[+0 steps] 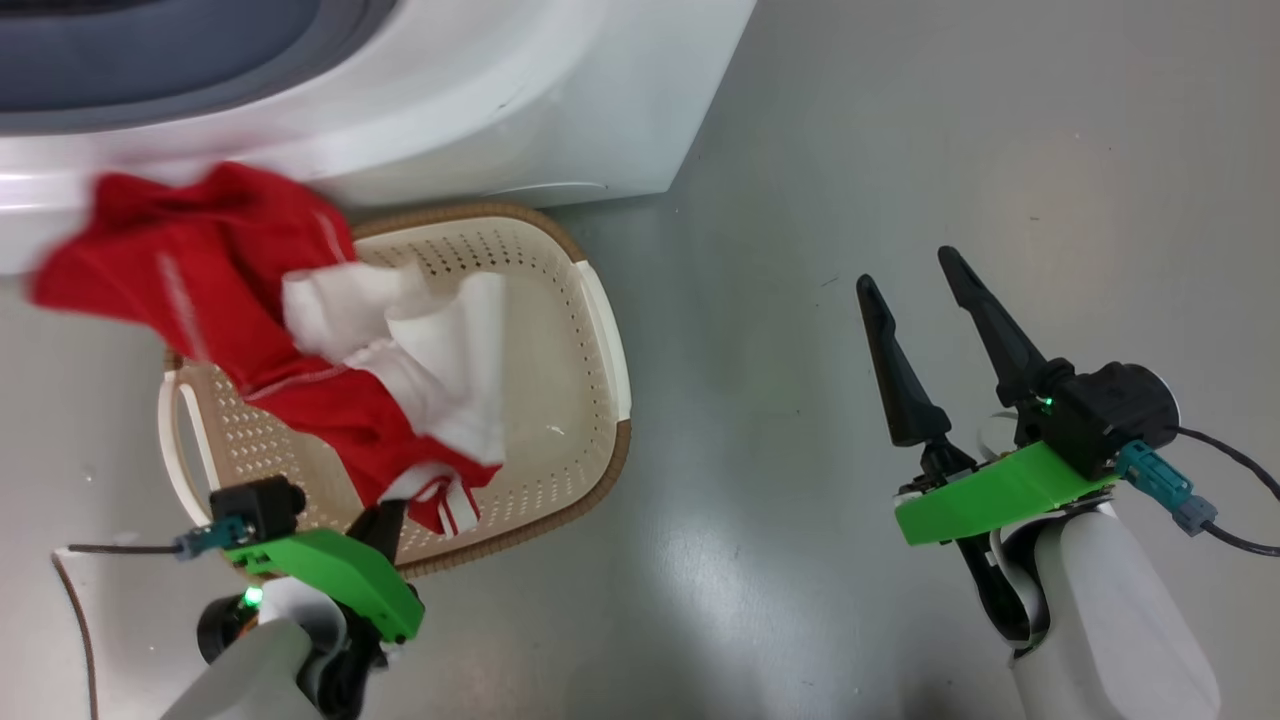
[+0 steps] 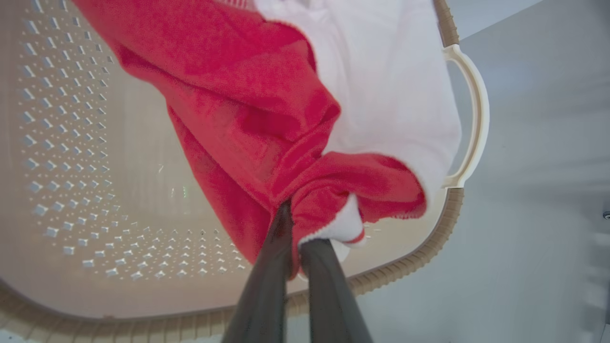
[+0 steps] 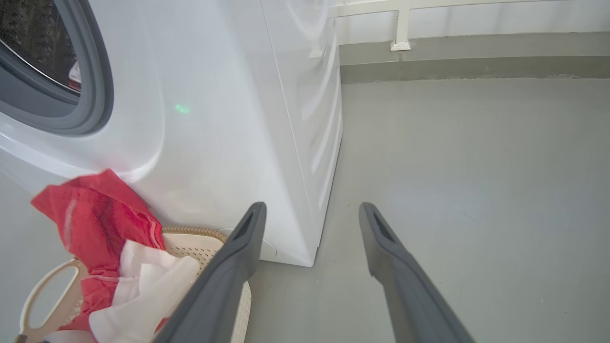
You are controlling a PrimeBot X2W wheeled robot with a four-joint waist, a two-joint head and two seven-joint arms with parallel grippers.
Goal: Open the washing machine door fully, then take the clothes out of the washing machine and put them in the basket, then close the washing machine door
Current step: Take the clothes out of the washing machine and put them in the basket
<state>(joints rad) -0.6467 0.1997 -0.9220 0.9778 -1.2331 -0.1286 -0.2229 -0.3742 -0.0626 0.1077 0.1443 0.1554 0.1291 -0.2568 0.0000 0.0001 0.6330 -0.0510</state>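
Pinching perhaps two clothes over one basket, left claw; right claw spread.

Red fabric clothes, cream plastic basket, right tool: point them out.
red fabric clothes (image 2: 248,119): left wrist view, red fold
cream plastic basket (image 1: 610,340): head view, side handle
right tool (image 1: 905,268): head view, between fingertips

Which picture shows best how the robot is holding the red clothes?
The left wrist view: close up, the left gripper pinches a bunch of the clothes over the basket. The head view shows them draped above the basket with the grip mostly hidden; the right wrist view shows them beside the washing machine.
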